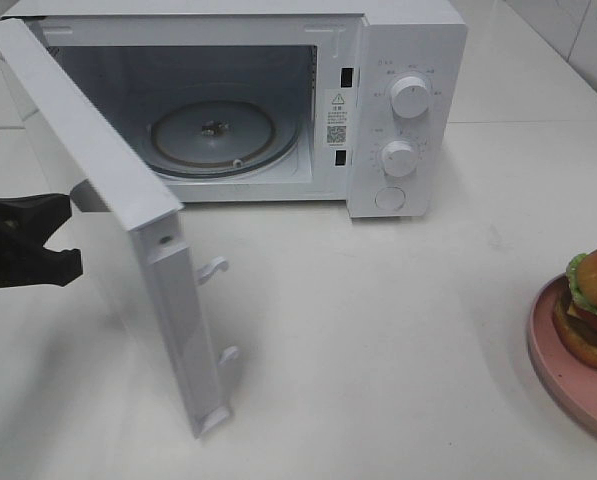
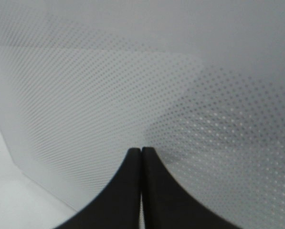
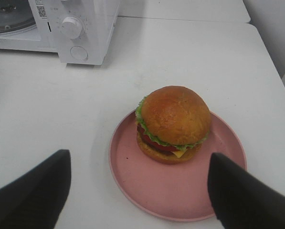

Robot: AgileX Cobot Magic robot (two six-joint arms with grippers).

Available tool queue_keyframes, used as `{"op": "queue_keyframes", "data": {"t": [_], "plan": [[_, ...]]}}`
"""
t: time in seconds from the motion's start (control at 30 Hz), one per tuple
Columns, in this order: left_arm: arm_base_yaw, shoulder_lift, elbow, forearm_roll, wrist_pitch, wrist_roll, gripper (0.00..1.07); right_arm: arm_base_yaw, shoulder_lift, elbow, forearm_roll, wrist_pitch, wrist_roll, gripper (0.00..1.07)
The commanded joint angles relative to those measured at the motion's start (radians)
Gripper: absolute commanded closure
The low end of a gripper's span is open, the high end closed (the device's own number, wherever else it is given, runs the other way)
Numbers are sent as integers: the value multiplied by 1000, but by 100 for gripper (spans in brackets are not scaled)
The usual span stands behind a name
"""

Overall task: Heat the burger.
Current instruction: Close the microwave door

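A: Nearest to us, what do we see?

B: We see the pink plate (image 1: pixel 568 372) at the near right edge of the white table (image 1: pixel 398 330), and the burger (image 1: pixel 596 305) sits on it, upright, bun on top. In the right wrist view our right claw (image 3: pixel 138 183) hangs above the plate with its fingers (image 3: pixel 35 188) spread wide, one to each side, touching neither plate nor burger.

A: And on our left?

B: Our left claw (image 1: pixel 60 232) is pressed shut with nothing between its fingers. It sits just behind the open microwave door (image 1: pixel 108 215); its wrist view shows the closed tips (image 2: pixel 141 157) right up against the door's dotted panel (image 2: pixel 132 86), though we cannot tell whether they touch it.

A: Farther back?

B: The microwave (image 1: pixel 278 95) stands at the far side of the table, door swung out towards us. We see the glass turntable (image 1: pixel 213 135) inside, and two dials (image 1: pixel 410 97) above a round button (image 1: pixel 390 198) on its right panel.
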Motion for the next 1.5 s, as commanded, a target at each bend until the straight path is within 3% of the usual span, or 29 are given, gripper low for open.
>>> {"op": "queue_keyframes", "data": {"t": [0.03, 0.43, 0.63, 0.77, 0.93, 1.33, 1.5], "plan": [[-53, 16, -35, -54, -26, 25, 107, -3, -26, 1, -2, -14, -12, 31], [-229, 125, -258, -296, 9, 77, 107, -3, -26, 1, -2, -14, -12, 31], [-285, 184, -376, -346, 54, 142, 107, -3, -26, 1, -2, -14, -12, 31], [-311, 224, -448, -371, 80, 155, 107, -3, -26, 1, -2, -14, -12, 31], [-335, 283, -541, -428, 91, 158, 107, -3, -26, 1, -2, -14, -12, 31], [-338, 411, -766, -462, 180, 173, 107, -3, -26, 1, -2, -14, -12, 31], [-338, 433, -813, -481, 199, 178, 107, -3, -26, 1, -2, -14, -12, 31]]}}
